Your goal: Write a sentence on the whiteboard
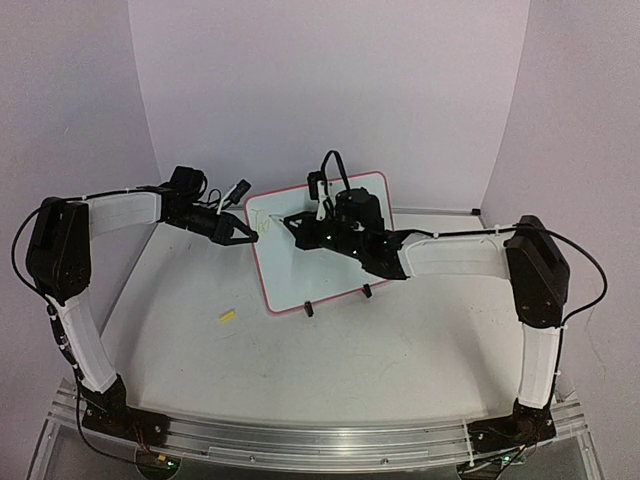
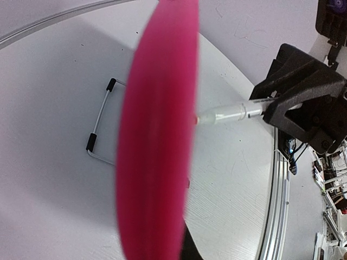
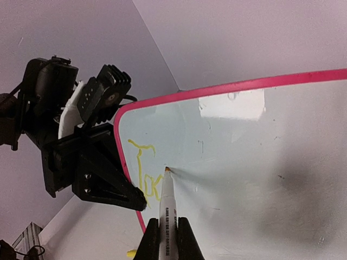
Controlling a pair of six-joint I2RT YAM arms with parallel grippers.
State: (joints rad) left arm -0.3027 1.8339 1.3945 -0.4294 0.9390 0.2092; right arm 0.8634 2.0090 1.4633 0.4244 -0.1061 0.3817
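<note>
The whiteboard [image 1: 300, 272] stands tilted on its black clip feet [image 1: 308, 310] at the middle of the table [image 1: 330, 380]. The sentence [image 3: 140, 162] is barely begun: only a pale yellow "T" and a loop or two sit in the board's upper left corner, close to the red frame. The marker [image 3: 169, 211] touches the board with its tip just right of those strokes. The right gripper [image 3: 168, 227] is pinched narrow on the marker's barrel. The left gripper [image 1: 248, 234] is at the board's left edge and appears clamped on the frame. The left wrist view shows the blurred frame edge-on, not the fingers.

The main risk, as I judge it, is the board giving way under pen pressure. It rests on two small feet, so a hard push could rock it or swing it about the left grip and break the line. The marker could also twist in its narrow pinch.

The writing sits tight against the left frame and the left gripper, so there is no room leftward. To the right and below, the white face lies open as far as the frame. The right arm crosses in front of the board's upper and middle right part, and a second line may bring it near the feet. A small yellow piece [image 1: 226, 316] lies on the table to the near left, well apart.
</note>
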